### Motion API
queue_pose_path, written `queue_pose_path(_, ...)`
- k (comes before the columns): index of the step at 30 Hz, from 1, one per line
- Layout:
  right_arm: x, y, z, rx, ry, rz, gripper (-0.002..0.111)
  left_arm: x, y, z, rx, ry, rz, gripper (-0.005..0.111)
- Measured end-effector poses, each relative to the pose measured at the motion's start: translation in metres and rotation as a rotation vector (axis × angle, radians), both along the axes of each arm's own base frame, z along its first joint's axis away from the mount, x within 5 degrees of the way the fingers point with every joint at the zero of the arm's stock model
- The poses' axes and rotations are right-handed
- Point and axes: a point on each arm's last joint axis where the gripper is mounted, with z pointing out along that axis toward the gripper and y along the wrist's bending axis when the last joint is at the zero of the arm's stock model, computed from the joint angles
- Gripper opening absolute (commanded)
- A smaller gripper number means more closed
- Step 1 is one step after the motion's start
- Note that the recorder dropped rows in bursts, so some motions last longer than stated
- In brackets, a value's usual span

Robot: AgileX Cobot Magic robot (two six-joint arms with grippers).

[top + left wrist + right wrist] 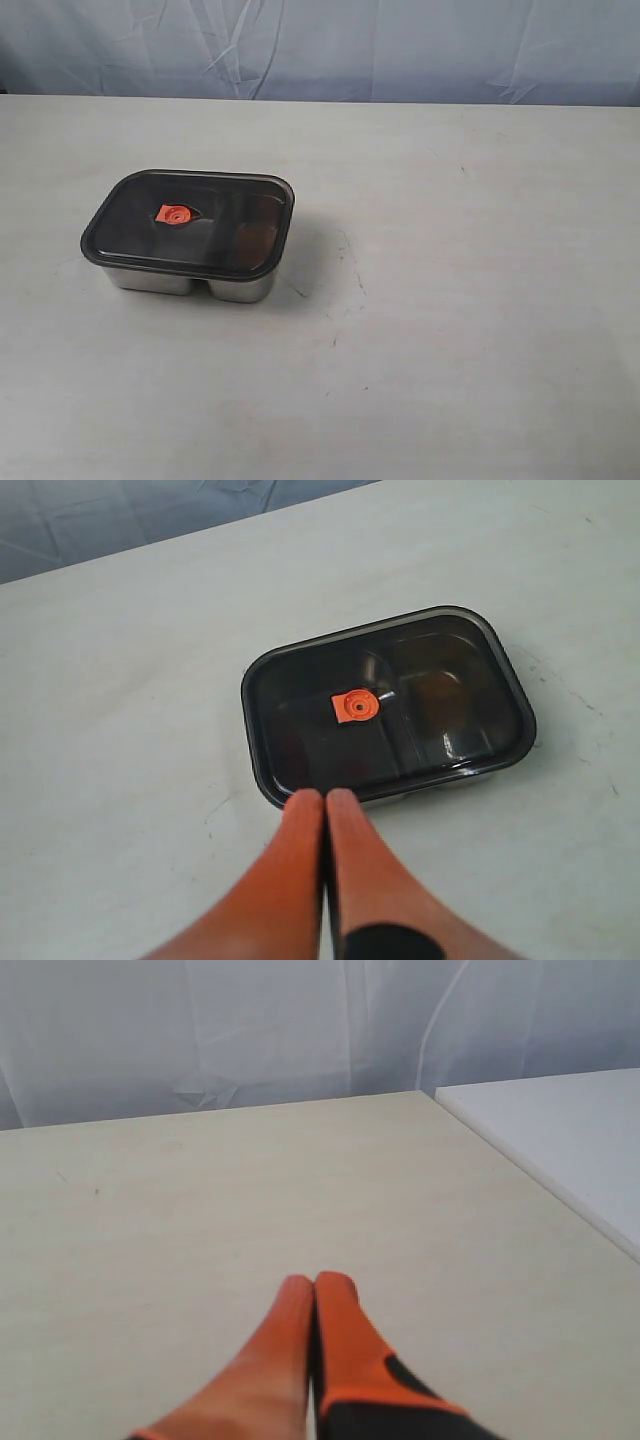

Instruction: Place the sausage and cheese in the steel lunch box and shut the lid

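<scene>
Left end effector (325, 797), clenched empty, tilts toward the lid (388, 705); right end effector (314, 1282) clenched too.

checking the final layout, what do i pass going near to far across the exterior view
table → front wall of the steel lunch box → lid sitting on the box, with its orange valve → more table → wrinkled pale backdrop
</scene>
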Motion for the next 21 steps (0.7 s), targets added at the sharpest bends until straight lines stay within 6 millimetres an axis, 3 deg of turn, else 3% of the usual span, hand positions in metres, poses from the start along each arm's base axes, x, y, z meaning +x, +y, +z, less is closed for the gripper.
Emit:
queue_pose_path(14, 0.0000, 0.0000, 0.0000, 0.000, 0.000, 0.000, -0.001, -0.0019, -0.0013, 0.0009, 0.024, -0.014, -0.014, 0.000)
queue_pose_path(18, 0.0000, 0.0001, 0.0000, 0.002, 0.000, 0.001, -0.001, 0.0030, 0.0006, 0.0045, 0.013, -0.085, 0.022, 0.000)
queue_pose_path(21, 0.0000, 0.0001, 0.0000, 0.002, 0.000, 0.001, -0.001, 0.0073, 0.0040, -0.0040, -0.004, -0.151, 0.079, 0.000)
